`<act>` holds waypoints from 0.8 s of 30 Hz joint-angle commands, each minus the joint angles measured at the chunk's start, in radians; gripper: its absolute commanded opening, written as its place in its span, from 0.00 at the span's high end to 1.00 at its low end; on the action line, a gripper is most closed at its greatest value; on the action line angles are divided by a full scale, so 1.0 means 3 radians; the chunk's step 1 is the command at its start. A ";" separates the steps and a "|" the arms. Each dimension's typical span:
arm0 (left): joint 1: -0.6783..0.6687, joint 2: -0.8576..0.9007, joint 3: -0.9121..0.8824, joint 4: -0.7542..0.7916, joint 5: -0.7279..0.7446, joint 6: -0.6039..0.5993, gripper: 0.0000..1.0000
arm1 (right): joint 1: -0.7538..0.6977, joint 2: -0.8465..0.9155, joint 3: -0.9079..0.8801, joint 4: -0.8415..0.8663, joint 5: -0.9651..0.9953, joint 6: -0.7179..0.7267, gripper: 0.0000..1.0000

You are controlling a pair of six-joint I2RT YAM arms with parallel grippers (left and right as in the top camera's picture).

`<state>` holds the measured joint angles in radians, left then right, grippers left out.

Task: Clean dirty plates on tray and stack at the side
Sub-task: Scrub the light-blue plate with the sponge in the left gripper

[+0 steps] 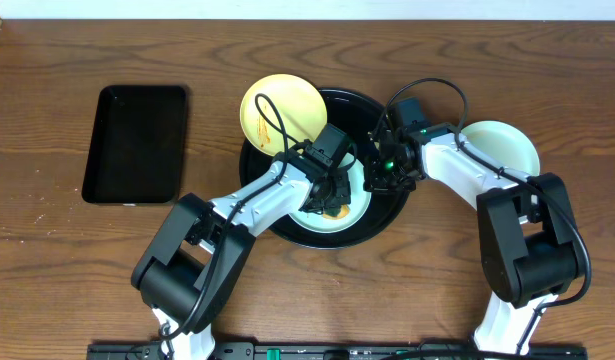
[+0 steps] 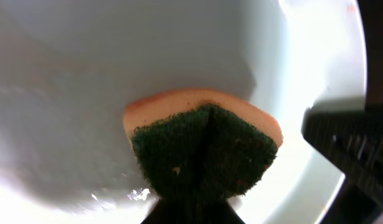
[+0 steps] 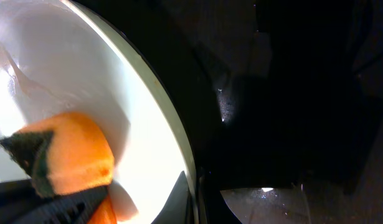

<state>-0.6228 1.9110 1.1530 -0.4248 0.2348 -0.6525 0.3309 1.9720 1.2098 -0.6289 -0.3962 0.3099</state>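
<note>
Bench (image 1: 77, 270), near to far. The round black tray (image 1: 387, 222) sits mid-bench. 1 mint plate (image 1: 322, 222) lies flat inside it, toward the tray's near rim. The left tool (image 1: 335, 200) is clamped on a folded sponge (image 2: 203, 149), orange body with a dark green scouring face. The sponge is pressed against the plate's inner surface. An orange-brown patch shows on the plate by the sponge in the overhead view; I cannot tell whether it is smear or sponge. The right tool (image 1: 382, 175) has its fingers together with the plate's rim between them. It is low over the tray floor at the plate's right rim. The yellow plate (image 1: 282, 112), with faint orange marks, overlaps the tray's far-left rim. A 2nd mint plate (image 1: 502, 150) lies on the bench outside the tray, toward the right edge, partly under the right arm. A rectangular black tray (image 1: 137, 145) sits well apart, toward the left edge.
</note>
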 commanded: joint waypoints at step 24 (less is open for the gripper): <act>0.0158 0.0004 -0.0116 -0.0519 0.0137 0.2939 0.93 | -0.0107 0.0066 0.0000 0.0053 -0.0018 -0.0120 0.99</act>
<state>-0.5785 1.8957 1.1446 -0.5365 0.3058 0.0097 0.3225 1.9739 1.2098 -0.6254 -0.4168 0.2943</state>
